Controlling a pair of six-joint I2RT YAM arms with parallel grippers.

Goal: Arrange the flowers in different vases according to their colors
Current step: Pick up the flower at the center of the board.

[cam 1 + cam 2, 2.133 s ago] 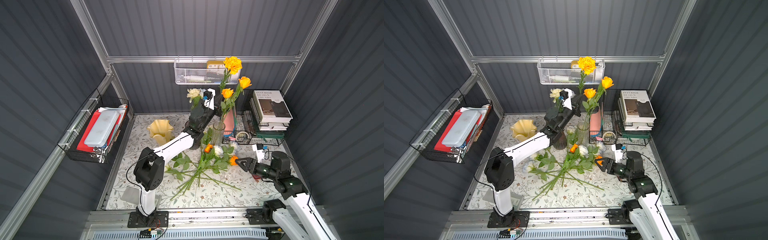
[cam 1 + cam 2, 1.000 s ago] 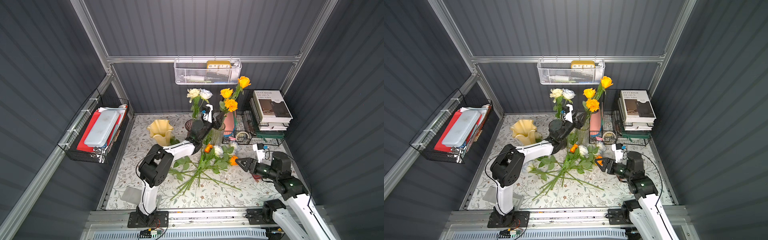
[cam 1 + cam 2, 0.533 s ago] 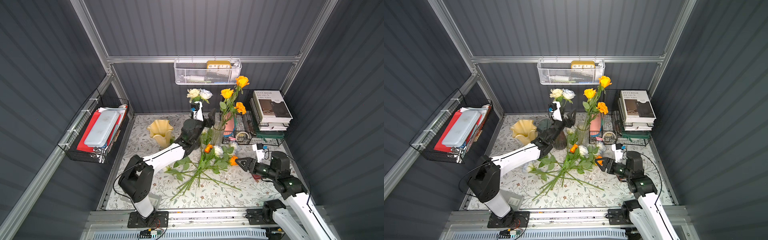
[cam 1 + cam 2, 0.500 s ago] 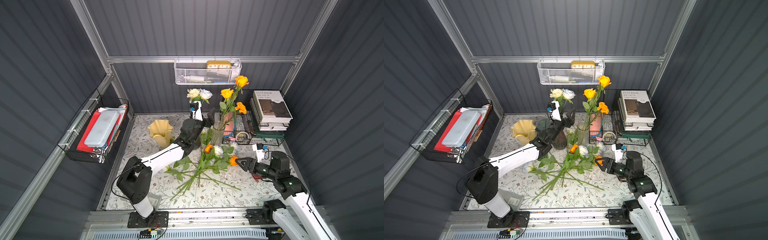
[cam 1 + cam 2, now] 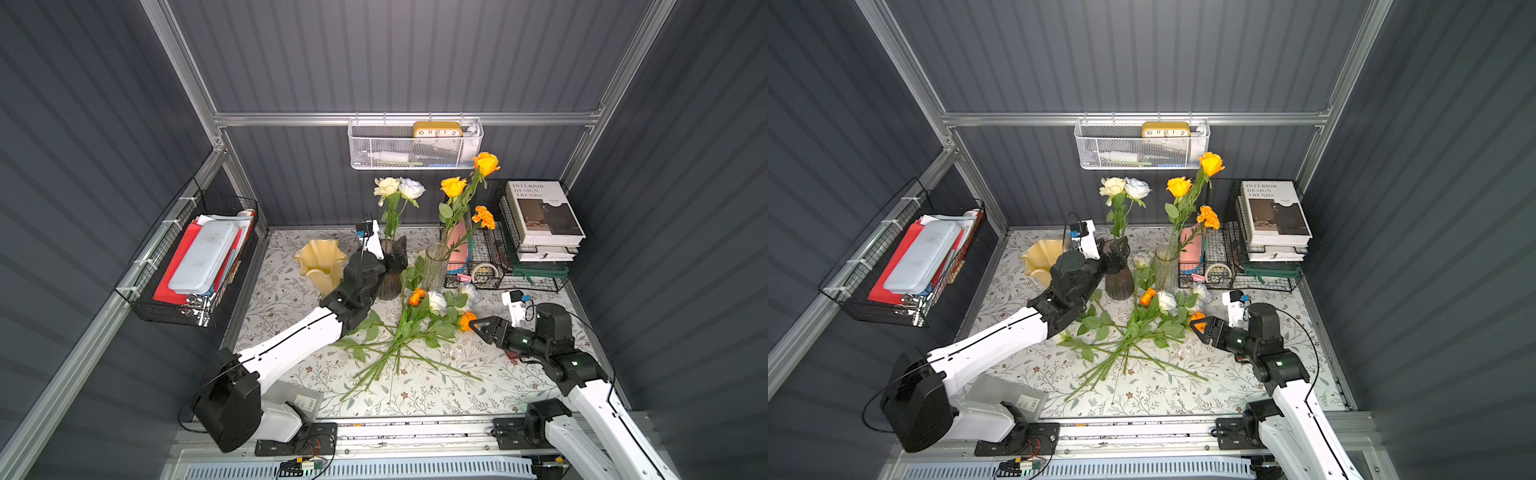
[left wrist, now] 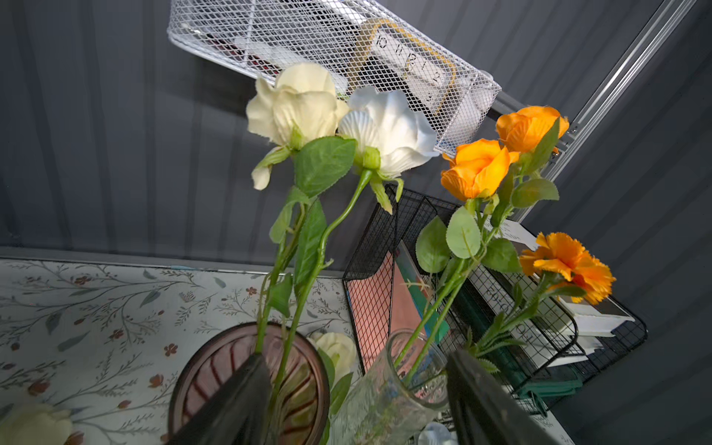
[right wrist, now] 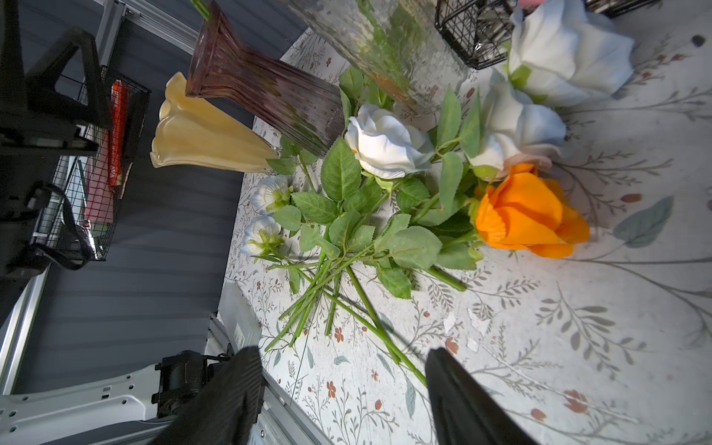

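A cream rose and a white rose stand in the purple vase. Two orange roses and a marigold stand in the clear vase. The pale yellow vase holds nothing. Several flowers lie in a heap on the cloth. My left gripper is open and empty, with the purple vase's rim and the clear vase before its jaws. Open and empty too, my right gripper hangs low beside a lying orange rose.
On the back wall hangs a white mesh basket with a yellow clock. A black wire rack holding books stands at the back right, close to the clear vase. Another wire basket is on the left wall. A grey packet lies front left.
My left gripper lowered the marigold into the clear vase, opened and let it go, then drew back leftward to the purple vase. The right arm has not moved.
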